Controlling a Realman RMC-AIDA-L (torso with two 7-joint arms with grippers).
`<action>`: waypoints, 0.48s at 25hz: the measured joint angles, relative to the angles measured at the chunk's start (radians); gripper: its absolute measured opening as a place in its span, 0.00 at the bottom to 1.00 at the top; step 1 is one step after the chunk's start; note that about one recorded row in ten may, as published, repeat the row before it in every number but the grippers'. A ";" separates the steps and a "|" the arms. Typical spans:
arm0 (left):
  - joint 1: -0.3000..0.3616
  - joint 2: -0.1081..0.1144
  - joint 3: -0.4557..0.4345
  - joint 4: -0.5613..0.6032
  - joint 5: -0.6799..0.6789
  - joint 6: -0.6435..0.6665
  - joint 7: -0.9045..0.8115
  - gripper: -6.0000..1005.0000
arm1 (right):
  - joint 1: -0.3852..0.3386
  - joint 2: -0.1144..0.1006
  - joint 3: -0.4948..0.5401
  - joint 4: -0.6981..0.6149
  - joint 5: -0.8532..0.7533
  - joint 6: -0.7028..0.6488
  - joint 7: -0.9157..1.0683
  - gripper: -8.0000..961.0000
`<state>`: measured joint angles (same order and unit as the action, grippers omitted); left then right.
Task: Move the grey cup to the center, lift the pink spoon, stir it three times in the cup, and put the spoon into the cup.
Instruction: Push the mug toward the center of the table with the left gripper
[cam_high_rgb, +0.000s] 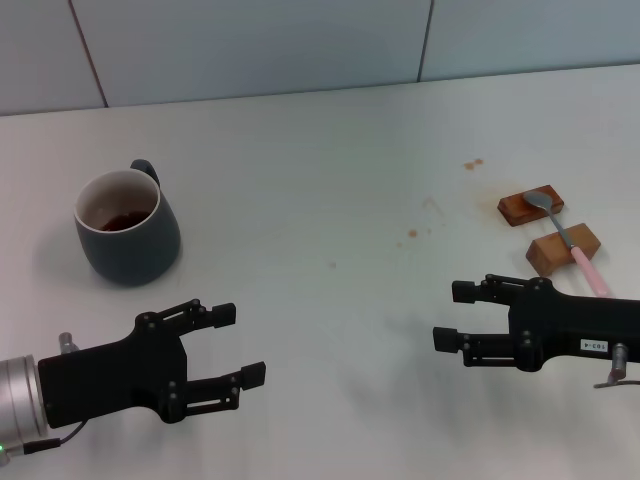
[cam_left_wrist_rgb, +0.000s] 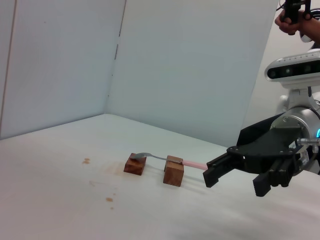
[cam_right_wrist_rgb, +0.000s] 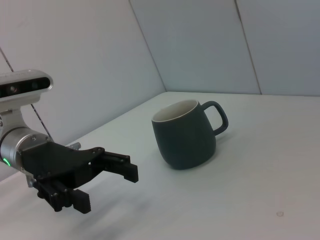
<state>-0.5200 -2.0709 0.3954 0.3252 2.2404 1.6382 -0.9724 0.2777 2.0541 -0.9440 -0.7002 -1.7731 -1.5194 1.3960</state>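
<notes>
The grey cup (cam_high_rgb: 128, 229) stands upright at the left of the white table, handle to the back, brown residue inside; it also shows in the right wrist view (cam_right_wrist_rgb: 186, 133). The pink spoon (cam_high_rgb: 567, 238) lies across two small wooden blocks at the right, metal bowl on the far block, pink handle pointing to the front; it also shows in the left wrist view (cam_left_wrist_rgb: 165, 159). My left gripper (cam_high_rgb: 232, 345) is open and empty, in front of the cup. My right gripper (cam_high_rgb: 452, 315) is open and empty, in front of the spoon's handle.
The two wooden blocks (cam_high_rgb: 530, 206) (cam_high_rgb: 563, 248) hold the spoon off the table (cam_high_rgb: 320, 180). A few brown stains (cam_high_rgb: 472, 164) mark the table near them. A white wall runs along the table's far edge.
</notes>
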 joint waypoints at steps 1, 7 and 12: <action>0.000 0.000 0.000 0.000 0.000 0.000 0.000 0.84 | 0.000 0.000 0.000 0.000 0.000 0.000 0.000 0.86; 0.000 0.000 -0.001 -0.001 -0.001 -0.001 0.000 0.84 | 0.000 0.005 0.004 0.000 -0.006 0.000 0.000 0.86; 0.004 0.000 -0.020 -0.002 -0.020 -0.001 0.003 0.84 | 0.000 0.008 0.008 -0.001 -0.013 0.000 0.002 0.86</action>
<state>-0.5163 -2.0709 0.3753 0.3234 2.2200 1.6368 -0.9696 0.2777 2.0619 -0.9364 -0.7010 -1.7863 -1.5195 1.3978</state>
